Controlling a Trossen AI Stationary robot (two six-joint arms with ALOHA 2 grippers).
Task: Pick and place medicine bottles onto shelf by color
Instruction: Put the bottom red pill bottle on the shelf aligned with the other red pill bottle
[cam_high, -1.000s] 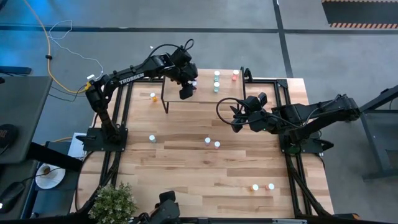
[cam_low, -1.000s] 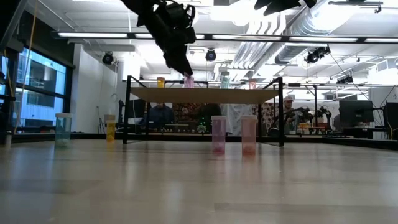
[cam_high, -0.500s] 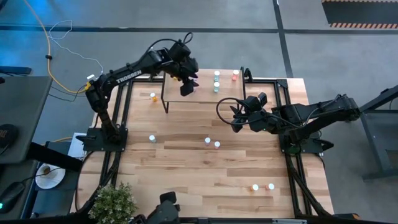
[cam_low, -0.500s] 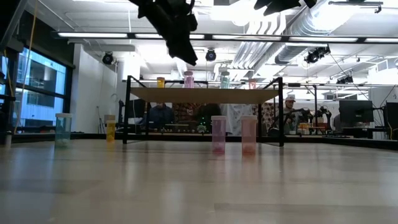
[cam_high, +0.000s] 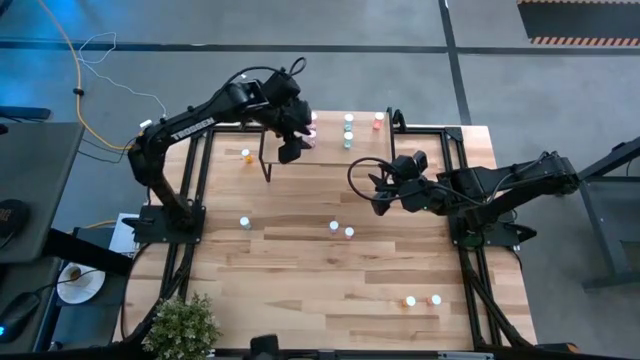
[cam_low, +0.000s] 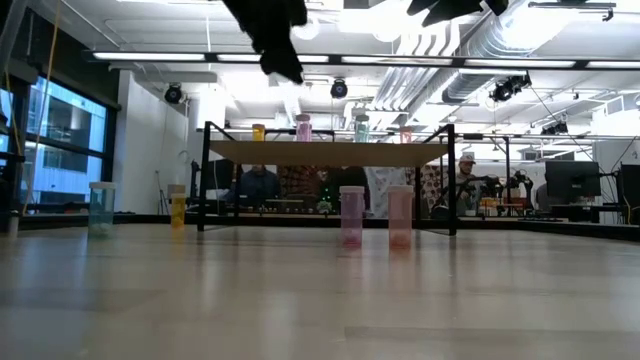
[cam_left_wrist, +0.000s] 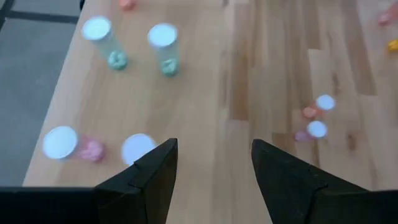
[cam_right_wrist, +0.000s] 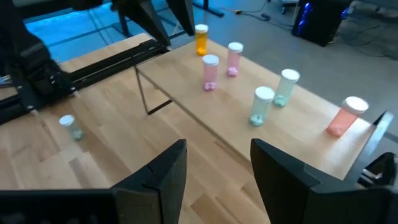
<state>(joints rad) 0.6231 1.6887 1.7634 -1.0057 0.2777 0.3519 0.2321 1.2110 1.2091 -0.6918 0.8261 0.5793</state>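
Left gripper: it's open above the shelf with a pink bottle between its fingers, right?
Not quite. The left gripper is open above the shelf, but nothing is between its fingers. The left wrist view shows the gap empty, and a pink bottle stands on the shelf below.

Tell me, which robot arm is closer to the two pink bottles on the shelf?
Left. Its gripper hovers right beside the pink bottles above the shelf; the right gripper waits farther off.

Bright, even overhead light; ceiling strip lights (cam_low: 420, 63) glare in the low view. Blue window glow at far left. Shadows soft and short on the table (cam_high: 330, 280). Left wrist view motion-blurred, bottles (cam_left_wrist: 163, 38) smeared. Low view's foreground tabletop out of focus.
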